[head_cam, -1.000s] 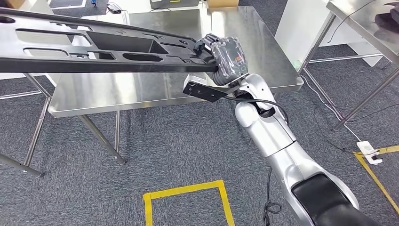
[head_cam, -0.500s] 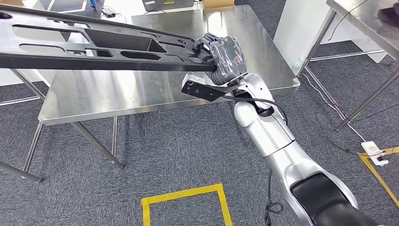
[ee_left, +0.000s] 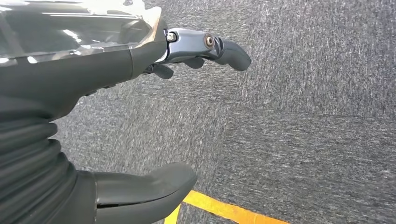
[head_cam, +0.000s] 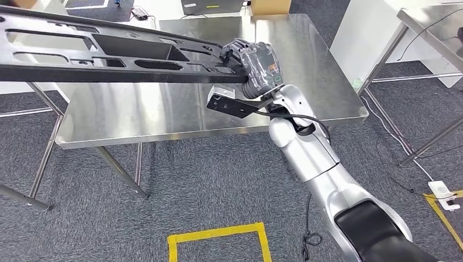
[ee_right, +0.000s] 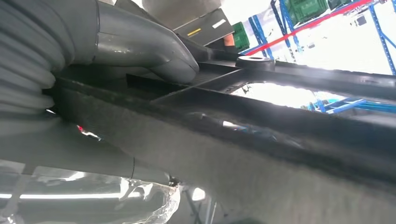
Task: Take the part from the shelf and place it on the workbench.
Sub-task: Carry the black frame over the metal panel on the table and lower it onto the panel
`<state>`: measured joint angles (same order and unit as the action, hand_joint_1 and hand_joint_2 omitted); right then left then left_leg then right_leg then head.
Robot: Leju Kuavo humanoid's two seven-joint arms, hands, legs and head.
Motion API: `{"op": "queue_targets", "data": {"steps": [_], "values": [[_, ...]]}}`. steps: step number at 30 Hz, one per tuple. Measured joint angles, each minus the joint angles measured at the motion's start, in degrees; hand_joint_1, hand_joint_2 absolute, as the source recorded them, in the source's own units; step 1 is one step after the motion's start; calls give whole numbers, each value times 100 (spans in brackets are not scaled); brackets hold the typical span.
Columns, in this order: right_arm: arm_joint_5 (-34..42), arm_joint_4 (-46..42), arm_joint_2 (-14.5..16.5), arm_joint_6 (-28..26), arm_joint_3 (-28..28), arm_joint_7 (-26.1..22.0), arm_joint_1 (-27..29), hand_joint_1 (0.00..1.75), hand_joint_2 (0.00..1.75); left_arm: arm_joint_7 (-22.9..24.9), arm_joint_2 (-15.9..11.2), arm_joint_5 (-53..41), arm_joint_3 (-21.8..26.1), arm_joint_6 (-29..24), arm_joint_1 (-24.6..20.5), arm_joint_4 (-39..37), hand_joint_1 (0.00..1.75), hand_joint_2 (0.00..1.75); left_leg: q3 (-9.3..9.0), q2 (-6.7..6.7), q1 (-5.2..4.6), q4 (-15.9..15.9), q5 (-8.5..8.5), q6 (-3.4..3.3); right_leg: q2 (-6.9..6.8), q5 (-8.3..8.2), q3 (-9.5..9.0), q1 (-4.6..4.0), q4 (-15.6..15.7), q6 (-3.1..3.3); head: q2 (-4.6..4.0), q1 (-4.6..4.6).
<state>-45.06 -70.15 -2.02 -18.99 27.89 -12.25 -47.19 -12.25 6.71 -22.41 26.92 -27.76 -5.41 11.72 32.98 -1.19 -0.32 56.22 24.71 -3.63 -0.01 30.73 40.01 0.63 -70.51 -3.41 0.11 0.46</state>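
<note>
A long black plastic part [head_cam: 104, 57] with several cut-outs stretches from the left edge of the head view to the middle. My right hand [head_cam: 255, 64] grips its near end and holds it level above the steel workbench [head_cam: 164, 112]. In the right wrist view the thumb [ee_right: 140, 44] presses on the part [ee_right: 261, 116], whose felt-lined edge runs across the picture. My left hand [ee_left: 154, 70] hangs over grey carpet in the left wrist view, fingers apart and holding nothing.
A cardboard box [head_cam: 270, 5] and a dark device [head_cam: 210, 6] sit at the workbench's far edge. Another steel table [head_cam: 431, 22] stands at the right. A yellow tape square [head_cam: 218, 240] marks the carpet in front. A white power strip [head_cam: 445, 194] lies on the floor at right.
The whole picture has shifted, so the camera has moved; the workbench now sits more to the right and lower in view. My right hand still holds the part the same way.
</note>
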Motion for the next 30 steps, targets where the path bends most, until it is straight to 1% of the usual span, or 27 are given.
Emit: {"op": "queue_targets", "data": {"steps": [1, 2, 3, 4, 6, 7, 8, 9, 10, 11, 12, 13, 14, 15, 17, 18, 19, 20, 21, 22, 23, 24, 25, 27, 28, 29, 30], "values": [[-7, 11, 2, -2, 1, -5, 0, 175, 175, 1, 5, 8, 1, 0, 6, 0, 0, 175, -52, -15, 0, 0, 45, 21, -1, -266, -112, 8, 412, -65, 0, 1], [-11, 22, 3, -4, 1, -13, -2, 175, 175, 1, 8, 13, 3, 0, 8, -1, 0, 175, -100, -25, -8, 9, 91, 47, -2, -506, -221, 11, 823, -90, 0, 2], [-14, 36, 13, -7, 4, -21, -6, 175, 175, 0, 9, 15, 7, 0, 6, -1, 0, 175, -127, -32, -14, 12, 133, 75, -4, -651, -316, 7, 1145, -44, 0, 4], [-15, 49, 31, -10, 8, -27, -10, 175, 175, 0, 9, 15, 14, 0, 1, -1, 0, 175, -137, -32, -21, 12, 172, 110, -1, -745, -382, 0, 1341, 22, 0, 2], [-15, 69, 68, -17, 13, -31, -20, 175, 175, 0, 8, 18, 29, 0, -6, -1, 0, 175, -147, -29, -23, 50, 217, 165, 9, -725, -442, 4, 1400, 199, 0, -2], [-18, 75, 83, -19, 13, -31, -25, 175, 175, 1, 3, 20, 36, 0, -7, 0, 0, 175, -146, -16, -16, 94, 244, 193, 16, -740, -489, 19, 1407, 240, 0, -5], [-24, 82, 95, -20, 11, -33, -38, 175, 175, 0, 1, 21, 44, -1, -8, 1, 0, 175, -112, 2, -9, 213, 280, 219, 18, -720, -537, 36, 1414, 283, 0, -7], [-29, 92, 112, -20, 13, -40, -56, 175, 175, -1, -1, 22, 54, -1, -11, 1, 0, 175, -8, 24, 5, 417, 345, 251, 21, -696, -594, 47, 1417, 322, 0, -9], [-34, 104, 131, -20, 16, -52, -76, 175, 175, -1, 0, 22, 65, -2, -16, 1, 0, 175, 173, 48, 21, 732, 441, 286, 19, -663, -640, 46, 1420, 356, 0, -9], [-37, 117, 151, -20, 21, -64, -93, 175, 175, -1, 3, 22, 75, -2, -19, 1, 0, 175, 411, 64, 37, 1120, 567, 318, 19, -627, -679, 43, 1420, 384, 0, -12], [-37, 134, 167, -20, 27, -74, -102, 175, 175, -1, 4, 23, 82, -2, -18, 0, 0, 175, 664, 71, 55, 1477, 683, 345, 19, -589, -716, 39, 1420, 395, 0, -11], [-38, 150, 176, -20, 33, -78, -104, 175, 175, 0, 4, 24, 88, -2, -14, 0, 0, 175, 865, 76, 71, 1698, 736, 362, 21, -547, -759, 36, 1420, 394, 0, -12], [-39, 167, 182, -20, 36, -78, -103, 175, 175, 1, 4, 24, 94, -2, -10, 0, 0, 175, 975, 79, 82, 1728, 679, 366, 22, -504, -809, 35, 1420, 387, 0, -11], [-42, 183, 186, -20, 38, -79, -104, 175, 175, 1, 3, 25, 102, -2, -7, 0, 0, 175, 968, 85, 90, 1532, 491, 358, 24, -458, -870, 34, 1420, 374, 0, -12], [-48, 207, 198, -20, 39, -80, -109, 175, 175, 1, -2, 25, 121, -2, -6, 0, 0, 175, 712, 99, 89, 754, -54, 306, 24, -360, -999, 33, 1424, 340, 0, -9], [-48, 216, 205, -20, 40, -84, -118, 175, 175, 1, -4, 25, 128, -2, -8, 0, 0, 175, 585, 111, 72, 415, -184, 273, 26, -318, -1046, 24, 1429, 316, 0, -10], [-44, 225, 214, -20, 42, -88, -129, 175, 175, 1, -5, 25, 133, -2, -12, 1, 0, 175, 486, 112, 51, 204, -231, 233, 27, -281, -1071, 15, 1442, 283, 0, -10], [-40, 234, 221, -20, 44, -92, -138, 175, 175, 1, -5, 26, 137, -3, -14, 1, 0, 175, 444, 112, 32, 114, -196, 193, 29, -264, -1092, -5, 1433, 243, 0, -10], [-38, 240, 227, -20, 44, -96, -148, 175, 175, 2, -3, 27, 138, -3, -14, 1, 0, 175, 409, 112, 15, 87, -152, 156, 31, -257, -1116, -25, 1432, 205, 0, -12], [-40, 246, 231, -20, 43, -96, -154, 175, 175, 3, 1, 29, 140, -4, -11, 1, 0, 175, 348, 104, 21, 60, -177, 113, 30, -233, -1126, -38, 1413, 171, 0, -12], [-45, 250, 232, -22, 41, -96, -165, 175, 175, 4, 5, 31, 142, -4, -8, 0, 0, 175, 293, 100, 24, 32, -189, 76, 28, -211, -1119, -47, 1324, 150, 0, -11], [-50, 254, 232, -23, 39, -96, -186, 175, 175, 5, 6, 31, 142, -5, -10, -1, 0, 175, 232, 97, 28, 20, -186, 40, 27, -169, -1040, -47, 1159, 142, 0, -11], [-55, 259, 231, -25, 39, -97, -206, 175, 175, 5, 6, 31, 143, -5, -17, 0, 0, 175, 187, 92, 34, 6, -173, 7, 25, -96, -874, -41, 870, 142, 0, -10], [-56, 274, 229, -26, 39, -98, -221, 175, 175, 5, 2, 32, 143, -7, -28, 0, 0, 175, 139, 79, 28, 7, -117, -34, 25, 100, -382, -32, 140, 159, 0, -7], [-56, 286, 229, -25, 39, -98, -213, 175, 175, 6, 4, 33, 143, -7, -26, -1, 0, 175, 109, 70, 26, 7, -82, -41, 26, 184, -156, -29, -109, 158, 0, -7], [-57, 303, 226, -24, 39, -98, -205, 175, 175, 7, 7, 36, 143, -7, -17, -1, 0, 175, 69, 56, 22, 8, -43, -40, 26, 197, -19, -28, -172, 138, 0, -5], [-61, 319, 221, -23, 39, -98, -200, 175, 175, 8, 9, 39, 144, -7, -6, -2, 0, 175, 17, 43, 18, 9, -1, -33, 25, 105, 11, -27, -28, 99, 0, -5]]}}
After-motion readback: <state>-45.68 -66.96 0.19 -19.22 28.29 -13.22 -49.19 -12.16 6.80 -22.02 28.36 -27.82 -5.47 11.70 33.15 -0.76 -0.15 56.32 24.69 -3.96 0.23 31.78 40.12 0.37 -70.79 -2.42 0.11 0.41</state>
